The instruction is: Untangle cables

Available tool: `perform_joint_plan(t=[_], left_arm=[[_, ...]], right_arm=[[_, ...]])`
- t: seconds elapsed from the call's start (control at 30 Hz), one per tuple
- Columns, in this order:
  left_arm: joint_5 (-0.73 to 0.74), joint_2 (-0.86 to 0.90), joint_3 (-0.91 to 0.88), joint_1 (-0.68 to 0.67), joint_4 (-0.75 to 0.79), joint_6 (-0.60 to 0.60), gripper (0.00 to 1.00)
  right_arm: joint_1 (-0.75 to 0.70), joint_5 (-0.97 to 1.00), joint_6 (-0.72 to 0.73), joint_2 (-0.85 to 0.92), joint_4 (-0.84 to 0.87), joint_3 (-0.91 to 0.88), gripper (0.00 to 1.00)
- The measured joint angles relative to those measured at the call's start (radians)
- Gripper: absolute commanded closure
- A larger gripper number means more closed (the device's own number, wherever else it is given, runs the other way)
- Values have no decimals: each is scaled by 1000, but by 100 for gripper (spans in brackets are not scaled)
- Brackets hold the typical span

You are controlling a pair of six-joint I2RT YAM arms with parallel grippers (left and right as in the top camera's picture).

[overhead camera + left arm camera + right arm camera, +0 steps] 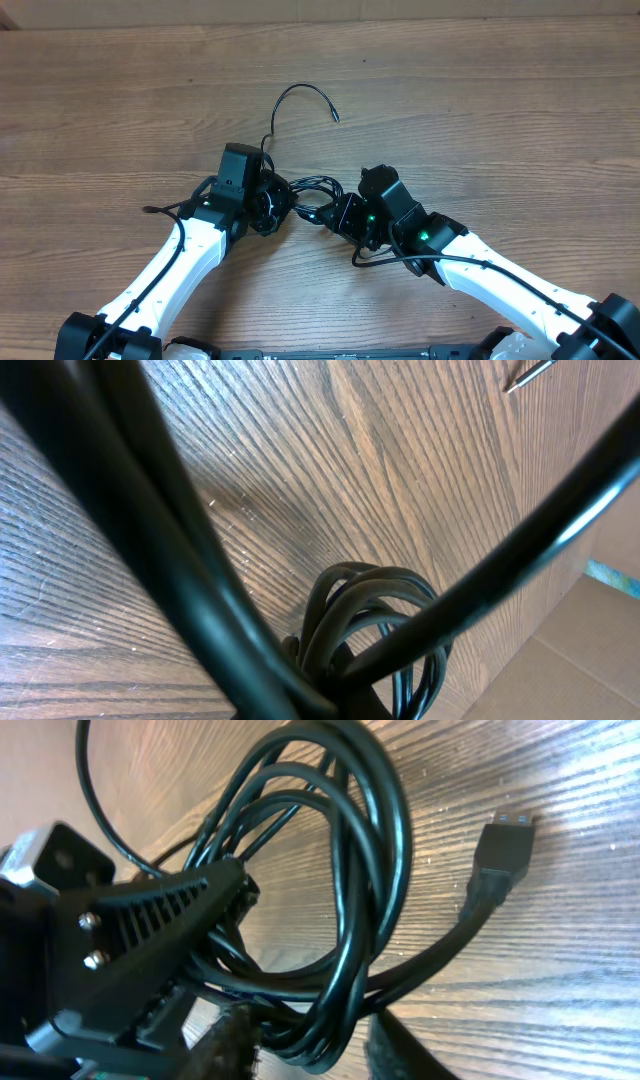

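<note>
The cables point(312, 188) are thin black cords bunched in one small coil at the table's middle, between my two grippers. One loose end point(300, 88) arcs away from the coil toward the far side and ends in a small plug tip point(336, 118). My left gripper point(278, 200) sits at the coil's left side, and strands converge into its jaws in the left wrist view point(380, 620). My right gripper point(338, 212) is at the coil's right side. In the right wrist view its two fingers point(315, 1055) close round several loops point(350, 870). A USB plug point(505, 840) hangs above the wood beside them.
The wooden table point(480, 110) stretches all round the coil. Its far edge point(320, 8) runs along the top. Thicker black arm cables point(160, 210) point(385, 262) lie beside the left arm and the right arm. The left gripper's ribbed finger point(150, 940) crowds the right wrist view.
</note>
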Motion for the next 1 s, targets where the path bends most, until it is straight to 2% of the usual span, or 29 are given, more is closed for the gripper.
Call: perform_joint_plan(t=[0.27,1.0], left_arm=[[13,0,0,1,-4,3,96],[167,10,-1,1,40,21,96]], right_arm=[[1,17,16,0,-1,0,96],[2,111,22,-14,-147,16,96]])
